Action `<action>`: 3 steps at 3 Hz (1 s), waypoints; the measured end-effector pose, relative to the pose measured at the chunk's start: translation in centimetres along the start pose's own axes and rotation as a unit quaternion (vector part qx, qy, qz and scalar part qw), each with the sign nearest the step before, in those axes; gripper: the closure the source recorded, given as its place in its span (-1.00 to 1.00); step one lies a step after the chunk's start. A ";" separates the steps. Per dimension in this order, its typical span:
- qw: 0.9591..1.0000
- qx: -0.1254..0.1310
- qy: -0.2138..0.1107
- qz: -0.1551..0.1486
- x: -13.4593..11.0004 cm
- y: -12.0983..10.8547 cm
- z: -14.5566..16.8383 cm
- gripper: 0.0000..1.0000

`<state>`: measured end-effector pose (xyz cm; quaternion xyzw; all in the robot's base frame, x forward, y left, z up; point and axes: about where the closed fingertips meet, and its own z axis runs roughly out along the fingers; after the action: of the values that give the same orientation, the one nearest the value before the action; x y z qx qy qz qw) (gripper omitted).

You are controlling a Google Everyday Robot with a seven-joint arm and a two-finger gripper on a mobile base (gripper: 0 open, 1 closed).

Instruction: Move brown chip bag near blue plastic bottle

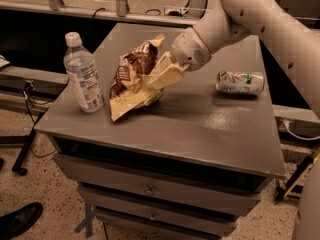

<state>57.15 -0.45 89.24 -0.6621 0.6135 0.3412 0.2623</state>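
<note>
The brown chip bag (131, 76) is dark brown with tan-yellow edges and stands tilted on the grey tabletop (200, 119). Its lower corner touches the table close to the right of the blue plastic bottle (83, 75). The bottle stands upright near the table's left edge, clear with a white cap and pale label. My gripper (152, 84) comes in from the upper right on a white arm. It is opening on the right side of the chip bag.
A silver-green can (240, 82) lies on its side at the right of the table. The table has drawers below its front edge. A dark shoe (20, 219) rests on the speckled floor at lower left. A rail runs behind the table.
</note>
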 end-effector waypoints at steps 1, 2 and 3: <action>1.000 0.001 -0.005 0.009 0.0 0.1 0.5 -0.26; 1.000 0.004 -0.007 0.016 0.1 0.0 0.6 -0.74; 1.000 0.011 -0.009 0.022 0.3 -0.1 0.3 -1.00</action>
<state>57.22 -0.39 88.87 -0.6425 0.6289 0.3465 0.2676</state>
